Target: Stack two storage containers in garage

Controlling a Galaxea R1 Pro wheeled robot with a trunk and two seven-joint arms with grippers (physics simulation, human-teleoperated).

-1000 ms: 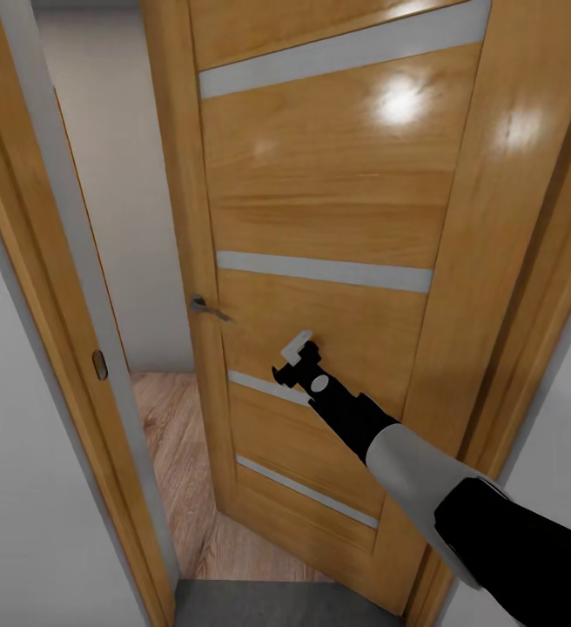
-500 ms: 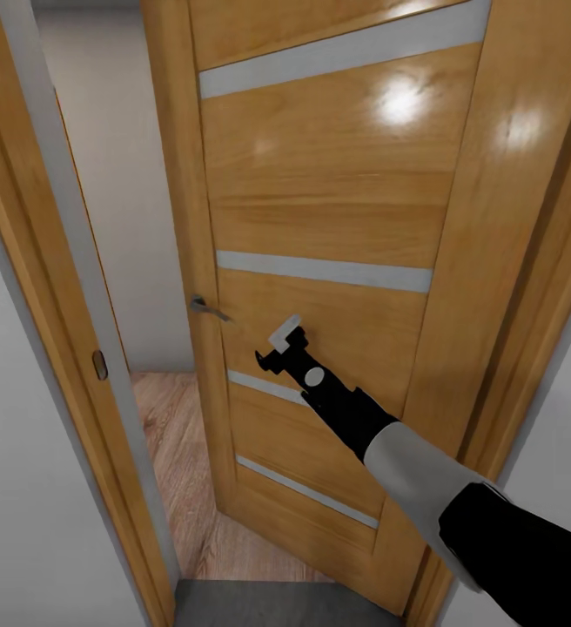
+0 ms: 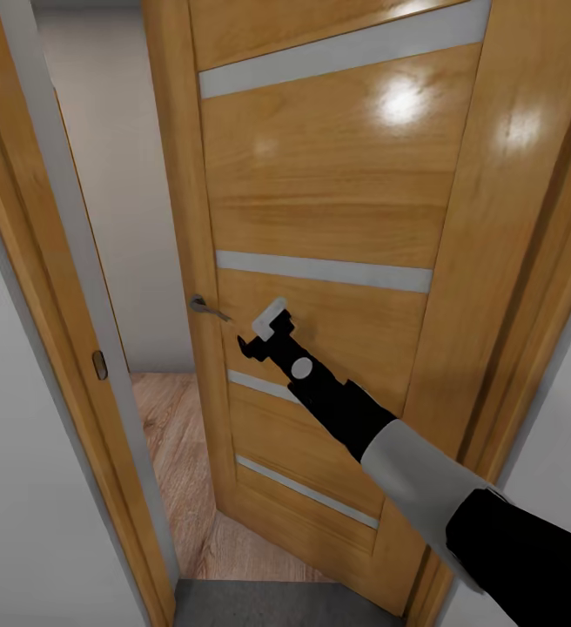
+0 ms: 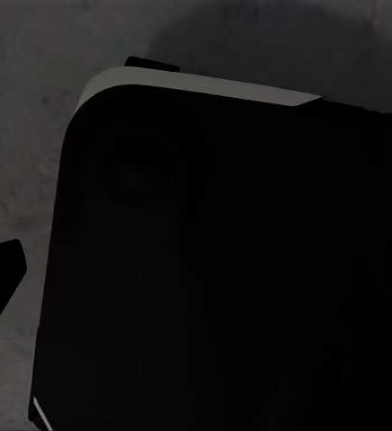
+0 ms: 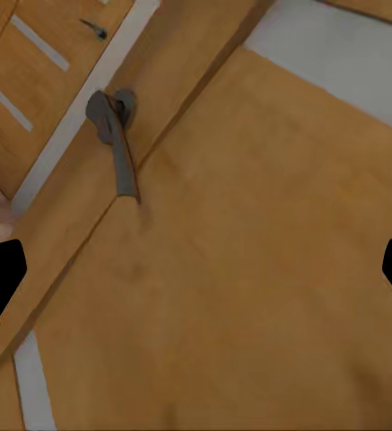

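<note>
Before the robot stands a wooden door [image 3: 320,218], partly open, with light wood-plank floor [image 3: 168,453] beyond it at 11 o'clock. Right gripper [image 3: 259,335] is near the grey door handle [image 3: 205,306], at its 4 o'clock, fingers wide and empty. Left gripper's fingers: I cannot tell.

The honey-coloured wooden door with pale glass strips [image 3: 320,226] blocks everything from twelve to three o'clock. At eleven a narrow gap [image 3: 120,218] stays open — pale wood-plank floor [image 3: 177,444] beyond, hemmed by the wooden door frame [image 3: 55,287] — the door's grey lever handle [image 3: 205,306] pointing away from it.
</note>
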